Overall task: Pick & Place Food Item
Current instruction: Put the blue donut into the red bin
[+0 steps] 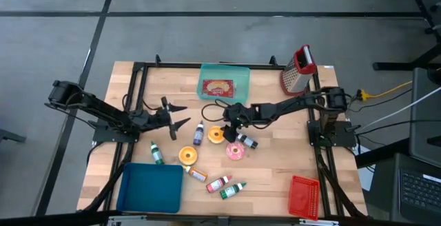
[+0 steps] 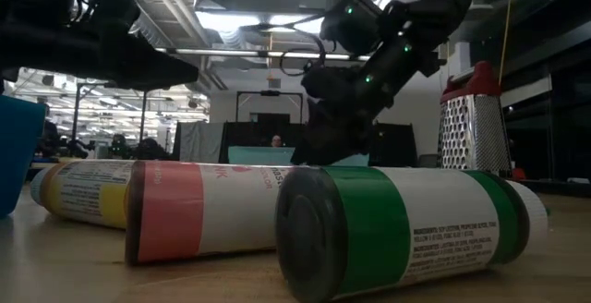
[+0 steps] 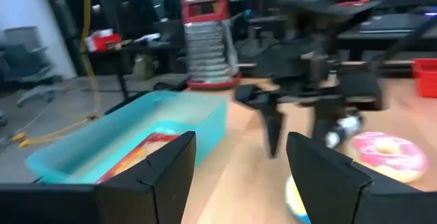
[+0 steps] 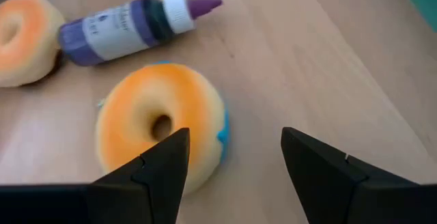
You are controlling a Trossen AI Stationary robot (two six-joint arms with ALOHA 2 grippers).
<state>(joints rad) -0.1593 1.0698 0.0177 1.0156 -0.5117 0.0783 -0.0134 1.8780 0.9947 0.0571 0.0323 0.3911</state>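
Note:
An orange doughnut (image 1: 216, 134) lies flat on the wooden table near its middle; in the right wrist view this doughnut (image 4: 160, 125) shows a blue edge. My right gripper (image 1: 227, 123) (image 4: 235, 152) hovers open just above it, slanting down, the doughnut under one finger and touching neither. A second orange doughnut (image 1: 188, 156) and a pink one (image 1: 236, 150) lie nearby. My left gripper (image 1: 179, 114) (image 3: 239, 159) stands open and level at the table's left, holding nothing. A teal tray (image 1: 224, 85) at the far edge holds a flat red food item (image 1: 217, 87).
Small bottles lie scattered: purple (image 1: 198, 133), dark (image 1: 247, 140), green (image 1: 157, 152) and several near the front edge (image 1: 224, 185). A blue bin (image 1: 150, 188) stands front left, a red basket (image 1: 303, 197) front right, a metal grater (image 1: 298, 69) back right.

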